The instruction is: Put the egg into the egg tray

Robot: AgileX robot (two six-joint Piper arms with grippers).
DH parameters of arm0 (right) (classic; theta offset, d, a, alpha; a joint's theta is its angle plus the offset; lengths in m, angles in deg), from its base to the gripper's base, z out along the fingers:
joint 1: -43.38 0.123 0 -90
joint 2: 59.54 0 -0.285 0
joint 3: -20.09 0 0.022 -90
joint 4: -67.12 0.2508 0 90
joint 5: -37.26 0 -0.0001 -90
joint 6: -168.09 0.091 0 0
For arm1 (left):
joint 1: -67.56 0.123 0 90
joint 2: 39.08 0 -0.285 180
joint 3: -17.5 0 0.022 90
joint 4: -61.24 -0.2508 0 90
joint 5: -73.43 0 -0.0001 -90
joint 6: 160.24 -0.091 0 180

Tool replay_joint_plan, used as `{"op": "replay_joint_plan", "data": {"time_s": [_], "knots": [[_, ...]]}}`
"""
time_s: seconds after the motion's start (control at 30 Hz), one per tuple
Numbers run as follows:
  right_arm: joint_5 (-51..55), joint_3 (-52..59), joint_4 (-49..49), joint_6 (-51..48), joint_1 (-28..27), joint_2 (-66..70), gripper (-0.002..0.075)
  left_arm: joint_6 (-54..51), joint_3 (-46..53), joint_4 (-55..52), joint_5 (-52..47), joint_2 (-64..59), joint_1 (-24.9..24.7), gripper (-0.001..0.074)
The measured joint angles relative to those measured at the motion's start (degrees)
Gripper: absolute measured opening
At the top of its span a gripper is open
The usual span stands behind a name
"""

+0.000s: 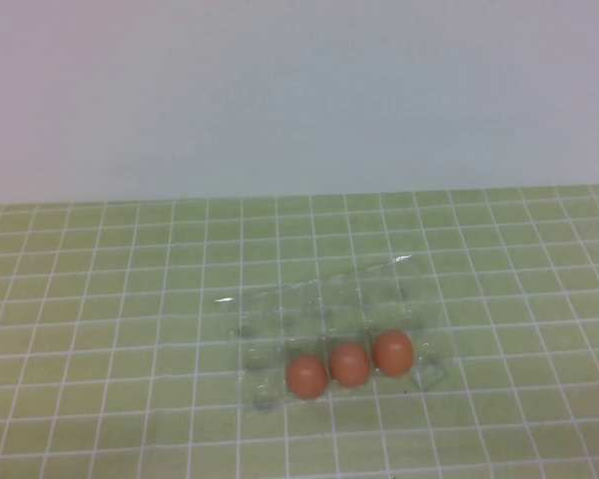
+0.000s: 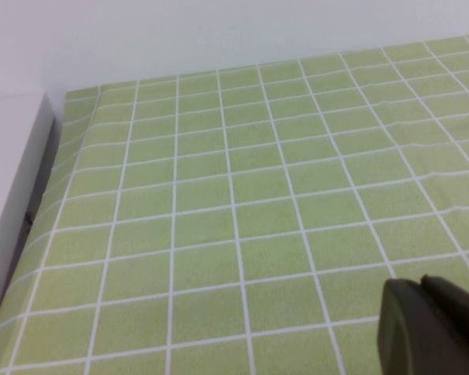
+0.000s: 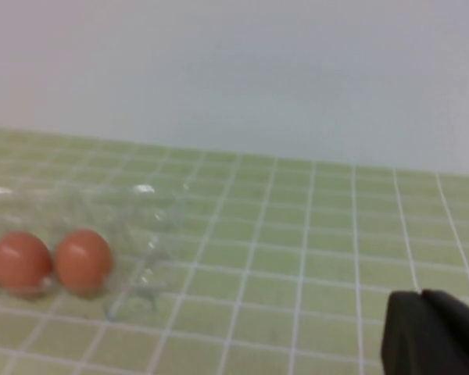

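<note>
Three reddish-brown eggs (image 1: 306, 376) (image 1: 349, 363) (image 1: 393, 351) sit side by side in the near row of cups of the clear plastic egg tray (image 1: 319, 299). Neither arm shows in the high view. In the right wrist view, two of the eggs (image 3: 20, 261) (image 3: 84, 259) rest in the tray (image 3: 152, 234), well away from my right gripper (image 3: 420, 294), which is shut and holds nothing. My left gripper (image 2: 422, 281) is also shut and empty, above bare green cloth, with no egg or tray in its view.
A green cloth with a white grid (image 1: 100, 299) covers the table. A pale wall (image 1: 299, 100) rises behind it. In the left wrist view a white raised border (image 2: 12, 195) runs along the cloth's edge.
</note>
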Motion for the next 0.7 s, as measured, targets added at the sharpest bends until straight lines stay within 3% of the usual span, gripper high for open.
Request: {"op": "replay_joint_plan", "data": {"time_s": [0.23,0.47,0.7], "knots": [[2.3,3.5,-6.7,3.5,-2.6,-0.7,-0.0002,0.0,0.0,0.0,0.0,0.0,0.0,-0.0002],[12.1,3.6,-11.5,11.9,-2.9,-6.5,-0.0002,0.0,0.0,0.0,0.0,0.0,0.0,-0.0002],[13.0,3.6,-14.6,15.9,-2.9,-7.6,-0.0002,0.0,0.0,0.0,0.0,0.0,0.0,-0.0002]]}}
